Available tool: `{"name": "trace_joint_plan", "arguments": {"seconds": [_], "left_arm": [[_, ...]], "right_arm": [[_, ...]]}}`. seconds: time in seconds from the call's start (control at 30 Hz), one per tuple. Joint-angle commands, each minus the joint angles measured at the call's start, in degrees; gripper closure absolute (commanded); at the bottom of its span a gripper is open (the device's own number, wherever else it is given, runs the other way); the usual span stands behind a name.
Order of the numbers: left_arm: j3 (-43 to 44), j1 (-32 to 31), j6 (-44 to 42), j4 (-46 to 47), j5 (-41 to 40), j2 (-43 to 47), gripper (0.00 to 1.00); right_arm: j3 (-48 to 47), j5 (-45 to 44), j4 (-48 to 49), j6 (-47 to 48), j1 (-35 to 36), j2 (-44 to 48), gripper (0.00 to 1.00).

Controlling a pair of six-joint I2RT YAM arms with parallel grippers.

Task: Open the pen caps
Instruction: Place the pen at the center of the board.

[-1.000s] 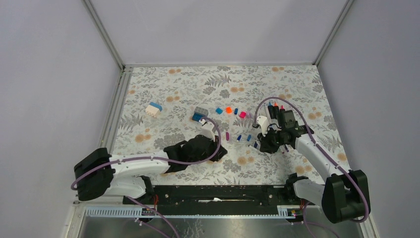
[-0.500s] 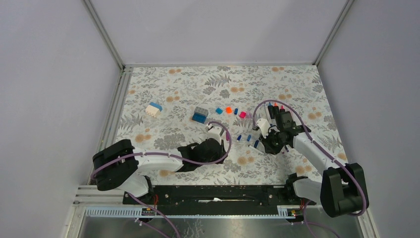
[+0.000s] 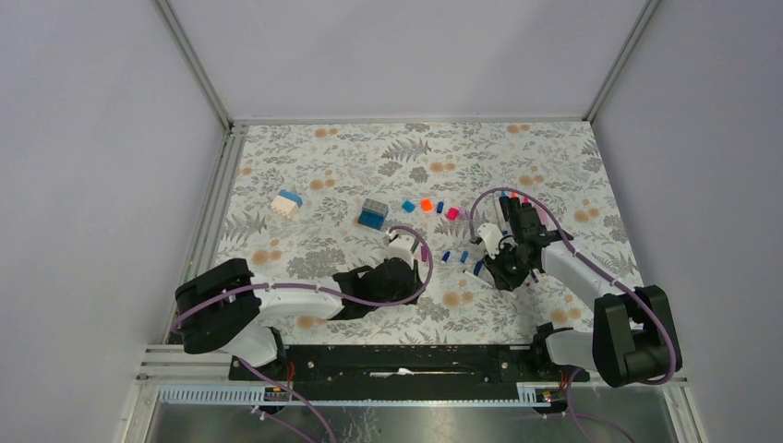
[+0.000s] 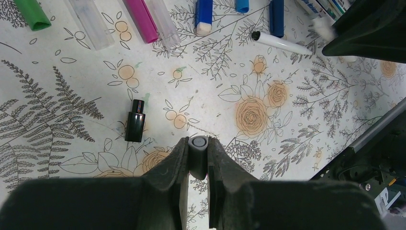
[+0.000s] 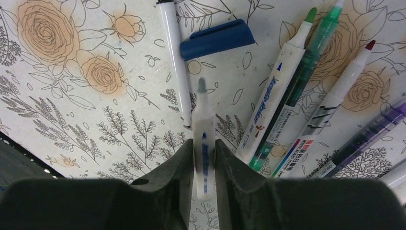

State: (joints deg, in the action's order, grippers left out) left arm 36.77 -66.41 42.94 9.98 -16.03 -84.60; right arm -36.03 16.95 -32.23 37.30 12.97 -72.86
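Gripping a stubby grey cap (image 4: 197,153), left fingers (image 4: 175,177) closed on it over the flower-printed bench (image 4: 287,120).
Right fingers (image 5: 178,167) clamp a smooth white pen (image 5: 203,143), felt tip bare; a loose dark blue cap (image 4: 135,120) and several uncapped pens (image 5: 282,91) alongside suggest most caps are off, any left unseen.

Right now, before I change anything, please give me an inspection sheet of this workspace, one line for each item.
Surface: floral table cover, flat, no spill seen.
Job's things: orange cap and pink cap lie mid-table among blue ones; black cap and dark blue cap lie loose; uncapped pens lie bunched together.
Clutter: blue-grey block; white-blue block.
Grippers: left gripper shut on a small cap; right gripper shut on a white pen, tip bare.
Cables: purple cables loop above both arms.
Surroundings: plain grey walls, metal frame; nothing else seen.
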Motion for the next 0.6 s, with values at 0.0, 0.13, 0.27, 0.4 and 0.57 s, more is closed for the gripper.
{"name": "trace_joint_plan", "arguments": {"seconds": [0.0, 0.13, 0.27, 0.4, 0.57], "left_arm": [[2.47, -0.46, -0.49, 1.48, -1.72, -0.56, 0.99], [3.07, -0.47, -0.53, 0.77, -1.29, -1.09, 0.99], [3.67, -0.63, -0.64, 0.26, -1.06, -1.59, 0.99], [5.24, -0.97, -1.01, -1.89, -1.36, -2.87, 0.98], [10.16, -1.43, -0.03, -8.49, -3.66, -7.01, 0.98]], "right_arm": [[-0.35, -0.87, 0.44, -1.07, 0.23, -0.30, 0.69], [-0.30, -0.97, 0.50, -1.33, 0.21, -0.01, 0.63], [-0.64, -0.67, 0.15, -1.61, 0.21, 0.65, 0.62], [-1.52, 2.19, -1.06, -1.55, -1.44, 3.49, 0.58], [-2.07, 7.59, -2.56, -1.26, -5.34, 8.06, 0.56]]}}
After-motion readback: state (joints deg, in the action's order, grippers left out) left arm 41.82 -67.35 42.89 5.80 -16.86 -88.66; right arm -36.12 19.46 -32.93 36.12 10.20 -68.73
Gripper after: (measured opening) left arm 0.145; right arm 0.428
